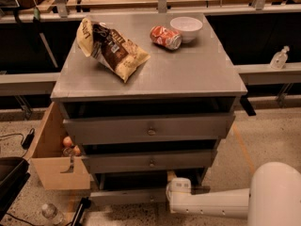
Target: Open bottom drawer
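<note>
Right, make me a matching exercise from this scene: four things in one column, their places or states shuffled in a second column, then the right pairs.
Things
1. chip bag
2. soda can
3. bottom drawer
4. gripper

Places or states
A. lying on its side beside the white bowl
B. lowest of the three fronts in the cabinet
C. low down at the bottom drawer's front, right of its centre
D. on the left half of the cabinet top

Pairs: 1-D, 2-A, 3-B, 4-C
</note>
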